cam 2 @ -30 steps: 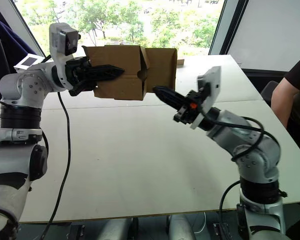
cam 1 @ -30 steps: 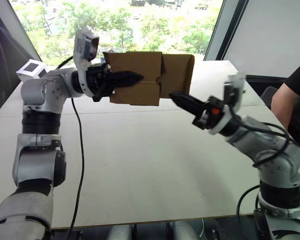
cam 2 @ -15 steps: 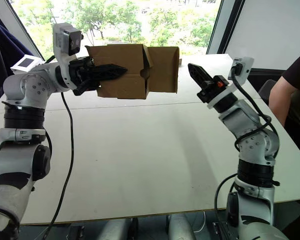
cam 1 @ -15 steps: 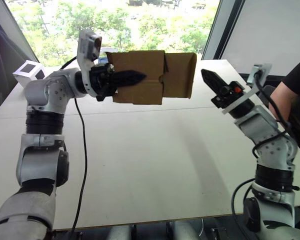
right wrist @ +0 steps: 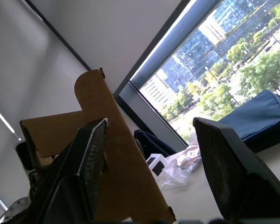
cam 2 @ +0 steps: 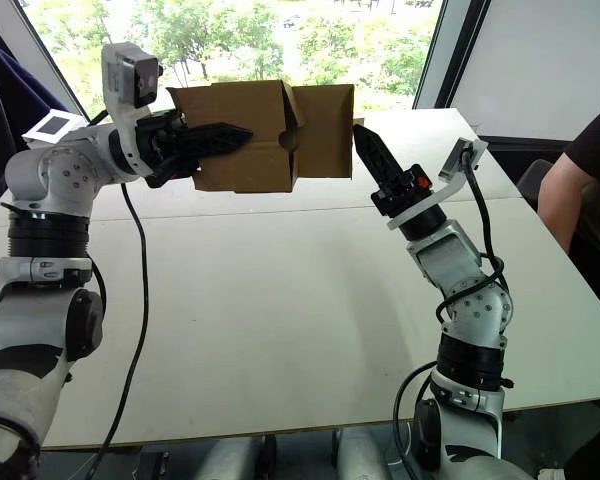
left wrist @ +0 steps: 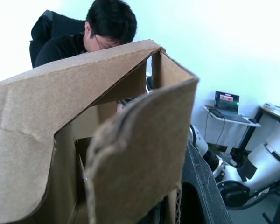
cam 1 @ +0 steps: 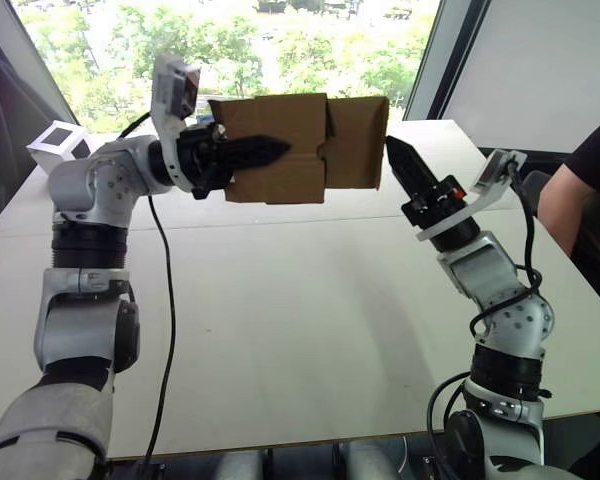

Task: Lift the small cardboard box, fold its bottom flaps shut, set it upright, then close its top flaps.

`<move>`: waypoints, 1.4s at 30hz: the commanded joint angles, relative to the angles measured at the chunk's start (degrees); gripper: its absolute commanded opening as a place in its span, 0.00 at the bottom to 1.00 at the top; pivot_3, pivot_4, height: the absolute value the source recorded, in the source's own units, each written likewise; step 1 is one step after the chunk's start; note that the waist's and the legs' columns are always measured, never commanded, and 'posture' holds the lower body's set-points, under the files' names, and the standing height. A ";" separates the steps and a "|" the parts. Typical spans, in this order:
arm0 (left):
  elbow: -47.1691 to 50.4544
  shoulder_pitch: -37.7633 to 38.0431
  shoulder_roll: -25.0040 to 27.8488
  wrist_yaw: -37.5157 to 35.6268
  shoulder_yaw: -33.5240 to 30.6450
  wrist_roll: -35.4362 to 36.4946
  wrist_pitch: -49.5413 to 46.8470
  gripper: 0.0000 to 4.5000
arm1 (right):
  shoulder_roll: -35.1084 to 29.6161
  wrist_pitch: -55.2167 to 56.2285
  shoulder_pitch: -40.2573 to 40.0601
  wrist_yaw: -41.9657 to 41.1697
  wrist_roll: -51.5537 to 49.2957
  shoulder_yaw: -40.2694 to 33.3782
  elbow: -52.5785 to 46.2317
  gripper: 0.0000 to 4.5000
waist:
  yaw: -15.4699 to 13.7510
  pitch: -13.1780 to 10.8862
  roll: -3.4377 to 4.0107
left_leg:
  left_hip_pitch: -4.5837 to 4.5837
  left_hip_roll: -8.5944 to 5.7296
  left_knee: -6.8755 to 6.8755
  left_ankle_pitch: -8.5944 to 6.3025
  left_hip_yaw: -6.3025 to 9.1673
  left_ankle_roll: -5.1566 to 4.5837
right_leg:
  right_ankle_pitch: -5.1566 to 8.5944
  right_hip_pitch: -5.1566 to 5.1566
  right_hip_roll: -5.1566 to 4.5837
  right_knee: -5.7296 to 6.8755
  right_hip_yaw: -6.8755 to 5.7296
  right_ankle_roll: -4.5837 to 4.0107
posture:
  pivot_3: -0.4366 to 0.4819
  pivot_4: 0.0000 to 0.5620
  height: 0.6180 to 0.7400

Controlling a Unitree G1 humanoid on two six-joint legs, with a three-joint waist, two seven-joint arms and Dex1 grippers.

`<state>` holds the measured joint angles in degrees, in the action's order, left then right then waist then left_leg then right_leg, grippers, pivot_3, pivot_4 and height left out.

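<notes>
Right end effector (cam 1: 393, 150) moved in beside open flap (cam 1: 357, 142), fingers apart — left end effector (cam 1: 270, 150) grips small cardboard box (cam 1: 277, 148) aloft.

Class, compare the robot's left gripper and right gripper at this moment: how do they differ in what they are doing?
The left gripper is shut on the small cardboard box, holding it above the table; the right gripper is open and holds nothing. The left points sideways, the right slants up toward the box's flap. Both have black fingers.
</notes>
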<state>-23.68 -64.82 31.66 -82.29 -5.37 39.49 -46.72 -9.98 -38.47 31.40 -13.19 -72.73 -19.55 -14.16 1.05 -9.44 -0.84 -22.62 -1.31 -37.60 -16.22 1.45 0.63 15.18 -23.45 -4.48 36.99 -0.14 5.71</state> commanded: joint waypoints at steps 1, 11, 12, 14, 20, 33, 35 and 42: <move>0.44 -0.81 0.25 -0.29 -1.21 0.69 1.07 0.00 | 1.49 -0.21 -0.53 0.42 -4.14 1.31 -3.21 0.68 | -0.01 0.00 0.00 | 0.00 0.00 0.00 0.00 0.00 0.00 | 0.00 0.00 0.00 0.00 0.00 0.00 | 0.48 0.27 0.98; -0.03 -0.97 0.26 -0.32 -0.95 0.42 1.46 0.00 | 2.57 1.30 -1.67 0.96 -5.15 3.63 -4.08 0.68 | -0.09 0.00 0.00 | -0.01 -0.01 -0.06 -0.01 0.00 -0.02 | 0.00 0.01 -0.01 0.01 0.00 0.00 | 0.48 0.27 0.98; -0.11 -0.97 0.24 -0.33 -0.91 0.39 1.53 0.00 | 2.75 1.58 -1.66 0.90 -4.83 3.89 -4.03 0.68 | -0.08 0.00 0.00 | -0.01 -0.01 -0.05 -0.01 0.00 -0.02 | 0.00 0.01 -0.01 0.01 0.00 0.00 | 0.48 0.27 0.98; -0.07 -0.87 0.22 -0.34 -0.83 0.38 1.55 0.00 | 3.00 2.05 -1.73 0.81 -4.21 4.31 -3.93 0.68 | -0.11 0.00 0.00 | -0.01 -0.01 -0.05 -0.01 0.00 -0.02 | 0.00 0.01 -0.01 0.01 0.00 0.00 | 0.48 0.27 0.98; -0.19 -0.76 0.19 -0.62 -0.49 0.12 1.81 0.00 | 3.45 3.17 -1.60 1.03 -4.10 5.02 -3.71 0.68 | -0.08 0.00 0.00 | -0.01 -0.01 -0.06 -0.01 0.00 -0.02 | 0.00 0.01 -0.01 0.02 0.00 0.00 | 0.48 0.27 0.98; 0.20 -0.43 -0.26 -0.34 -0.42 0.01 2.08 0.00 | 6.34 5.23 -1.59 2.91 -3.32 7.92 -5.05 0.68 | -0.07 0.00 0.00 | -0.01 -0.01 -0.06 -0.01 0.00 -0.02 | 0.00 0.01 -0.01 0.02 0.00 0.00 | 0.48 0.27 0.98; 0.58 -0.15 -0.54 -0.19 -0.26 -0.06 2.26 0.00 | 6.66 5.51 -1.34 3.23 -3.15 8.24 -5.20 0.68 | -0.07 0.00 0.00 | -0.01 -0.01 -0.06 -0.01 0.00 -0.02 | 0.00 0.01 0.00 0.02 0.00 0.00 | 0.48 0.27 0.98; 0.60 0.03 -1.33 0.19 -0.09 -0.48 3.14 0.00 | 7.95 6.06 -0.13 4.49 -3.15 9.71 -6.53 0.68 | -0.04 0.00 0.00 | -0.01 -0.01 -0.06 -0.01 0.00 -0.02 | 0.00 0.00 0.00 0.02 0.00 0.00 | 0.48 0.27 0.98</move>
<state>-24.53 -63.79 29.95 -82.09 -5.21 38.90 -44.48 -2.46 -33.16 29.90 -8.74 -75.45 -10.32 -17.74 1.01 -9.44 -0.83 -22.63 -1.32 -37.66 -16.24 1.46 0.61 15.18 -23.45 -4.49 37.01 -0.14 5.72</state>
